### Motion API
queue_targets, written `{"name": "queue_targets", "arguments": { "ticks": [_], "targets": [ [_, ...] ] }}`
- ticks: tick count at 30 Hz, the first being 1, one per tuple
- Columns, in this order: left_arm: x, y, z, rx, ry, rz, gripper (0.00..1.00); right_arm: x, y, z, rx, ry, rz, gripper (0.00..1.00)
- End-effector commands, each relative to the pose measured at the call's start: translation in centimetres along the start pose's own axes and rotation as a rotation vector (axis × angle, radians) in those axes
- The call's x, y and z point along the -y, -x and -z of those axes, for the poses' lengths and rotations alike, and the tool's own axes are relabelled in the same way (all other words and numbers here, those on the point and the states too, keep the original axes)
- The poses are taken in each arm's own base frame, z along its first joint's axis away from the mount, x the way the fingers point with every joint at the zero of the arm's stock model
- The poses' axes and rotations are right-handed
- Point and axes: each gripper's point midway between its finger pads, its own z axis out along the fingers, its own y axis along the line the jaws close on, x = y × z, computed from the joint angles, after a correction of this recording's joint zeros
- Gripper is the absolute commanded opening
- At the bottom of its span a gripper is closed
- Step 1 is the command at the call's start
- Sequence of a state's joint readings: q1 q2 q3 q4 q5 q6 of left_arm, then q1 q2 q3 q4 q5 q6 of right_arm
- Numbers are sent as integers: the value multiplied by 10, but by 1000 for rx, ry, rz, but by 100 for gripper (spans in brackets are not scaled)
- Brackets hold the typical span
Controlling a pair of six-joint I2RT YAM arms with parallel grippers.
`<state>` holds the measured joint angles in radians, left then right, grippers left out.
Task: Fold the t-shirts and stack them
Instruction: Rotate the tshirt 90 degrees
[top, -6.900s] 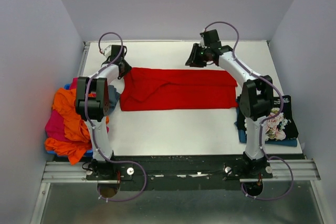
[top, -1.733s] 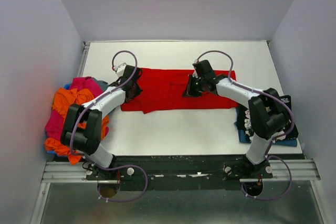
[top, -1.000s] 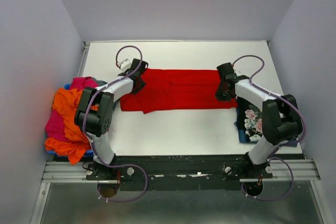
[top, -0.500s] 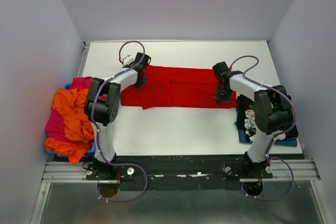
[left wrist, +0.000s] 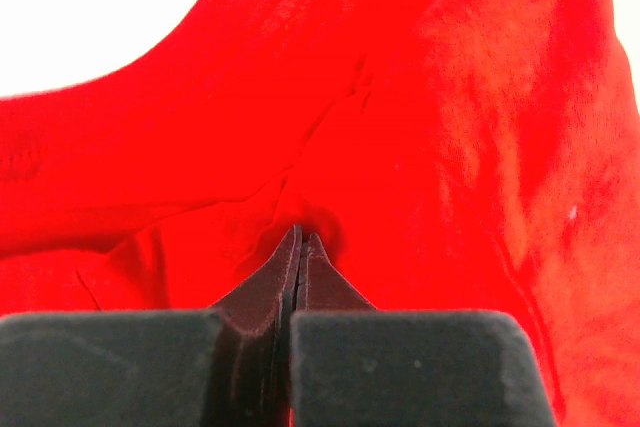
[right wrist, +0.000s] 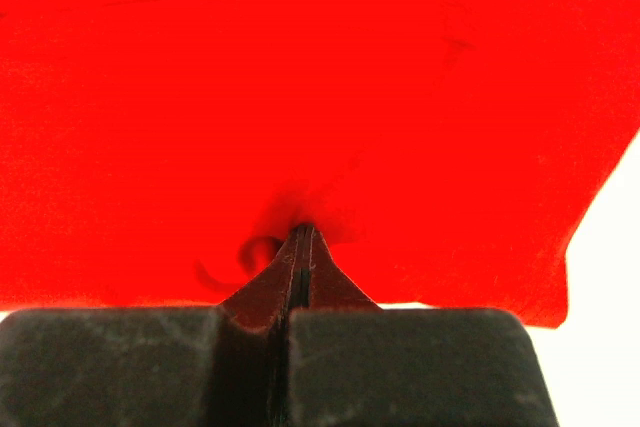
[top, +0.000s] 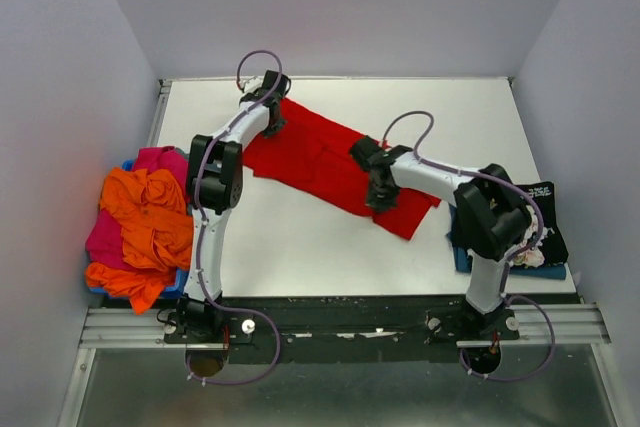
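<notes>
The red t-shirt [top: 322, 155] lies folded in a long band, slanting from the far left to the near right of the white table [top: 300, 247]. My left gripper [top: 269, 113] is at its far left end, and the left wrist view shows that gripper [left wrist: 301, 238] shut with red cloth [left wrist: 450, 97] puckered at its tips. My right gripper [top: 378, 193] sits on the band's near edge, toward the right end. In the right wrist view the right gripper [right wrist: 302, 232] is shut, pinching the red cloth [right wrist: 300, 67] at its edge.
A loose heap of orange [top: 150, 217] and magenta-pink [top: 108, 232] tees lies off the table's left edge. A folded black floral tee [top: 538, 232] rests on a blue one [top: 461, 258] at the right edge, beside the right arm.
The red band has swung from lying straight across the table to a diagonal. My right gripper dragged its end nearer and leftward; my left gripper shifted a little farther back.
</notes>
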<state>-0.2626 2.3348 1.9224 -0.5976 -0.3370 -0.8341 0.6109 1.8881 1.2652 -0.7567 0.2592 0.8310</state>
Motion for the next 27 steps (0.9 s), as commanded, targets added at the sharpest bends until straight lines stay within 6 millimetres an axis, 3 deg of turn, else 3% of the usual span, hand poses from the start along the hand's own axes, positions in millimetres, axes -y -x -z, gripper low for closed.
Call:
{"name": "queue_targets", "arguments": {
  "ticks": [1, 4, 6, 8, 10, 15, 16, 19, 22, 26, 27],
  "targets": [
    [31, -21, -30, -133, -91, -77, 0, -66, -85, 12, -172, 105, 86, 1],
    [69, -29, -43, -161, -238, -62, 0, -117, -125, 38, -203, 258, 171, 1],
    [86, -36, -48, -178, -302, -35, 0, -149, -140, 57, -232, 404, 216, 1],
    [105, -40, -47, -181, -377, -27, 0, -165, -137, 75, -213, 518, 237, 1],
    [123, -42, -44, -165, -441, -24, 0, -166, -118, 91, -127, 570, 255, 1],
    [164, -49, -39, -150, -588, 11, 0, -124, -63, 127, 59, 600, 247, 1],
    [171, -53, -41, -152, -607, 14, 0, -107, -51, 126, 90, 574, 217, 1],
    [195, -59, -36, -150, -681, 27, 0, -53, -43, 106, 80, 476, 143, 1],
    [210, -61, -29, -132, -733, 40, 0, -14, -54, 90, 68, 396, 118, 1],
    [224, -54, -8, -102, -797, 27, 0, 10, -83, 77, 5, 367, 109, 12],
    [224, -48, -1, -94, -808, 22, 4, 13, -90, 74, -15, 376, 104, 17]
  ]
}}
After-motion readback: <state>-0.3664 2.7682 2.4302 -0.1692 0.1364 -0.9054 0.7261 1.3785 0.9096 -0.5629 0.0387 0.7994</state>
